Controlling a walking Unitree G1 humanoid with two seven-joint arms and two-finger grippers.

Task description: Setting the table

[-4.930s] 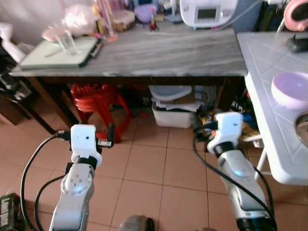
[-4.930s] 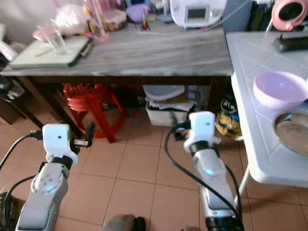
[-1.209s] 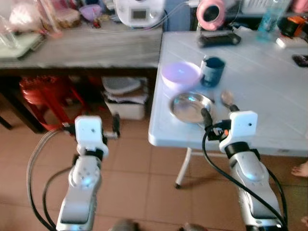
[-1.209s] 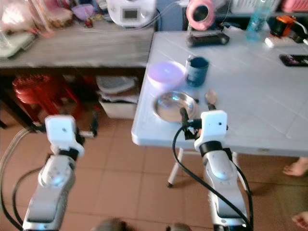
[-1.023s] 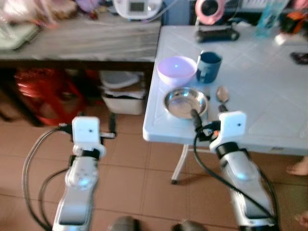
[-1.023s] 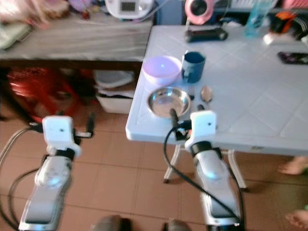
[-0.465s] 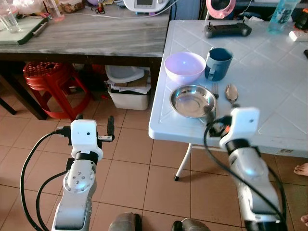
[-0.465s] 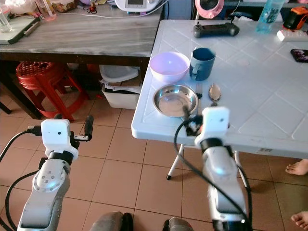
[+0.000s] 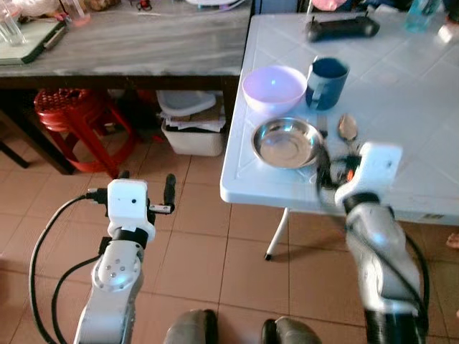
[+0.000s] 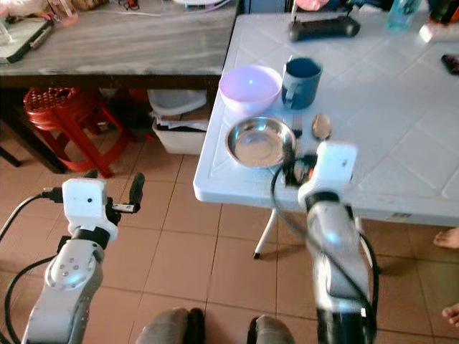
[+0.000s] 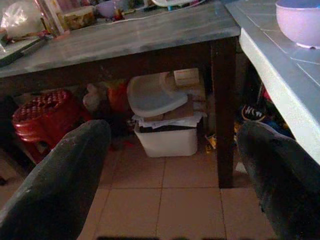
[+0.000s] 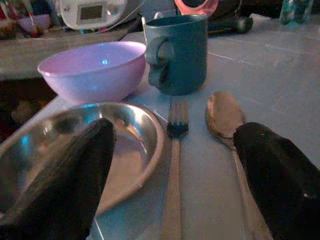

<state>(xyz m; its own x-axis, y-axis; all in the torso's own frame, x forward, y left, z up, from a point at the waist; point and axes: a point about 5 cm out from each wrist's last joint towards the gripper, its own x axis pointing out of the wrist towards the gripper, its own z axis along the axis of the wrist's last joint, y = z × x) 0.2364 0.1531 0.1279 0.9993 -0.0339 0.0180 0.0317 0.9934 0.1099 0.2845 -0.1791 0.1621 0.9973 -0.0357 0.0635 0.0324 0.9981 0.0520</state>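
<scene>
On the white table [image 9: 401, 179] a steel plate [image 9: 287, 142] lies near the front left corner. Behind it stand a purple bowl [image 9: 273, 87] and a blue mug [image 9: 327, 77]. A fork [image 12: 174, 150] and a spoon [image 12: 223, 116] lie side by side to the right of the plate. My right gripper [image 12: 170, 200] is open at the table's front edge, low over the fork handle, between plate and spoon; its arm is blurred. My left gripper [image 9: 147, 179] is open and holds nothing, out over the tiled floor to the left of the table.
A grey-topped side table [image 9: 143, 43] runs along the left, with a red stool [image 9: 68, 115] and a white box [image 9: 193, 132] beneath it. A black controller [image 9: 343, 27] lies at the table's far side. A person's foot [image 9: 453, 240] is at the right edge.
My right gripper has moved forward to the table's edge, beside the plate. The left arm has moved a little too. The view has swung to the right.
</scene>
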